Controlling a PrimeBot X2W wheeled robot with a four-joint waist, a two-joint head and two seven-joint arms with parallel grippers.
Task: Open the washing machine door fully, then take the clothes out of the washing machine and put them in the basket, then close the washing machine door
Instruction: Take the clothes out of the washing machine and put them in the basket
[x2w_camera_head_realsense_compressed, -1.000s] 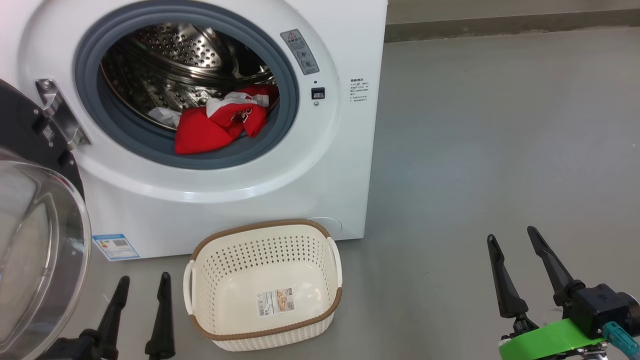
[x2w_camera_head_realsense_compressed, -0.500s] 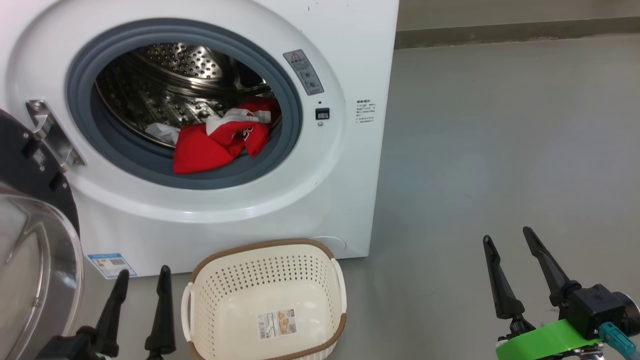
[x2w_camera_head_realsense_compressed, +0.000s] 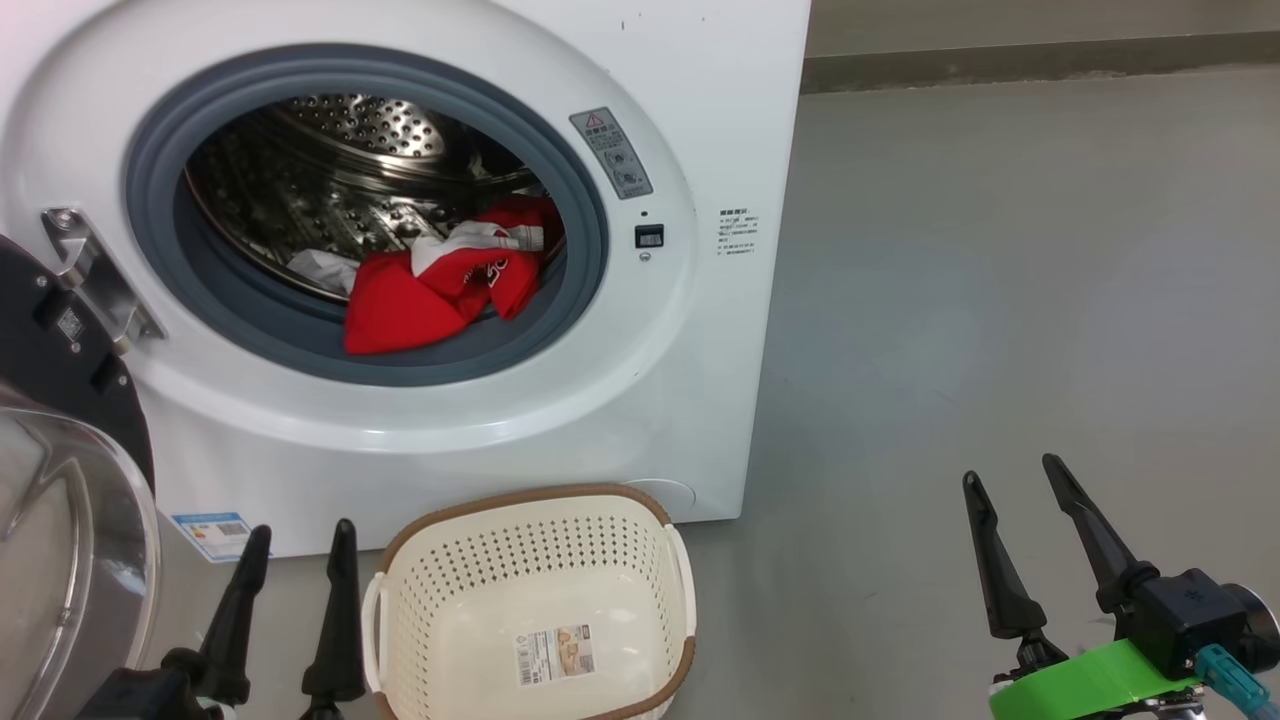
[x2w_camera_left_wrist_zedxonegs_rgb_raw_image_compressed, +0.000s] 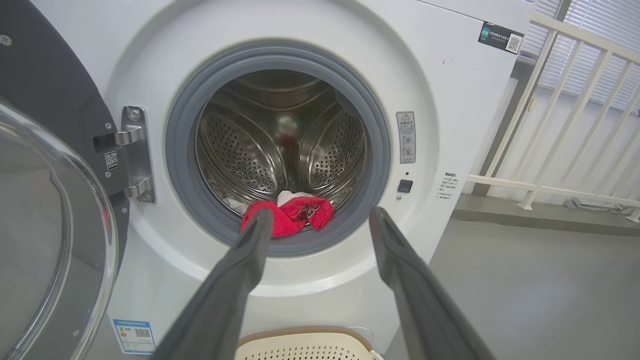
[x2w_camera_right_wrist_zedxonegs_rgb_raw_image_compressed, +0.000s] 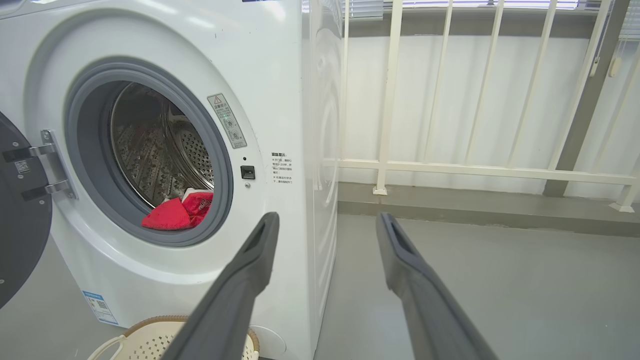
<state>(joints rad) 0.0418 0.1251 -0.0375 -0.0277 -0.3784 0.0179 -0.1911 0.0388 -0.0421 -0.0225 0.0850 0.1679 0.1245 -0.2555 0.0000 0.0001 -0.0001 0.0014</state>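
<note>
Clothes (x2w_camera_head_realsense_compressed: 420, 300), a soft crumpled heap of bright red and white fabric, lie at the front lower edge of the perforated steel drum (x2w_camera_head_realsense_compressed: 340, 160), one red fold resting against the grey rubber seal (x2w_camera_head_realsense_compressed: 585, 240). The washing machine (x2w_camera_head_realsense_compressed: 720, 120) is a smooth white box on a grey floor (x2w_camera_head_realsense_compressed: 1000, 250). Its door (x2w_camera_head_realsense_compressed: 60, 560) stands wide to the left on a metal hinge (x2w_camera_head_realsense_compressed: 90, 275); it has a glossy black rim and a bulging clear glass bowl. A basket (x2w_camera_head_realsense_compressed: 530, 497) of cream plastic, pierced with small holes and edged in brown woven-look trim, sits on the floor just in front of the machine, below the opening. It holds nothing but a paper label (x2w_camera_head_realsense_compressed: 555, 652).

The left gripper (x2w_camera_head_realsense_compressed: 302, 528) hovers low between door and basket, its two long dark fingers spread apart and holding nothing. The right gripper (x2w_camera_head_realsense_compressed: 1009, 470) hangs well off to the right above the floor, likewise spread and empty.

With the door looking fully open, the step in hand is likely reaching in for the heap. The left gripper seems better placed, since its wrist view looks straight into the opening. Doing it well means entering above the seal, pinching a thick bunch rather than a thin edge, and lifting clear of the rubber lip so the limp cloth does not snag.
</note>
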